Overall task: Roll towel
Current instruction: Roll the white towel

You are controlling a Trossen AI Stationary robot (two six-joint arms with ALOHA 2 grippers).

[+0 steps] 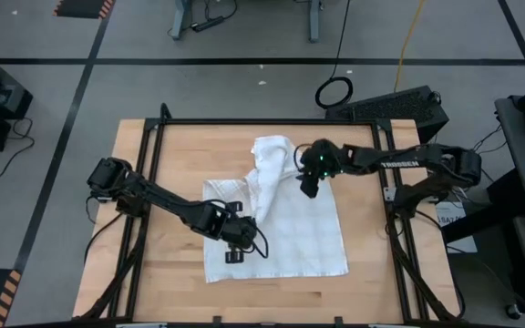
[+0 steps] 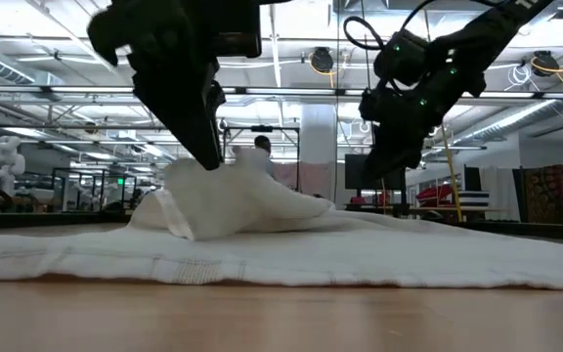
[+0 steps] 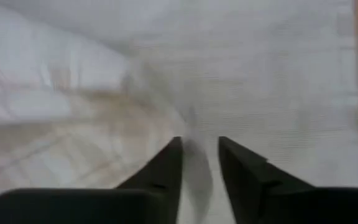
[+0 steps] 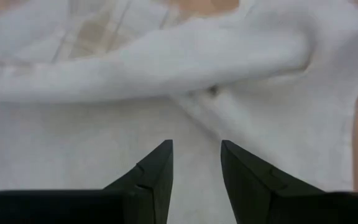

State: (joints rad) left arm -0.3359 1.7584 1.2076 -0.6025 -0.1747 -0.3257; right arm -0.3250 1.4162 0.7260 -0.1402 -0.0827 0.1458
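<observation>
Towel (image 1: 285, 228) half-rolled; both grippers open above it.

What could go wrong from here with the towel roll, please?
1. Both claws are open with nothing held, left and right, so the bunched fold of the towel may loosen.
2. The fold lies uneven and slanted, so the roll could turn out crooked.
3. Regrasping might catch only one layer.

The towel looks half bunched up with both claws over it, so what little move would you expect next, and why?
Probably both grippers reach down for the bunched fold again. The towel lies mostly flat, with only a loose hump along its far-left part. The left gripper and right gripper both show open fingers with nothing between them.
</observation>
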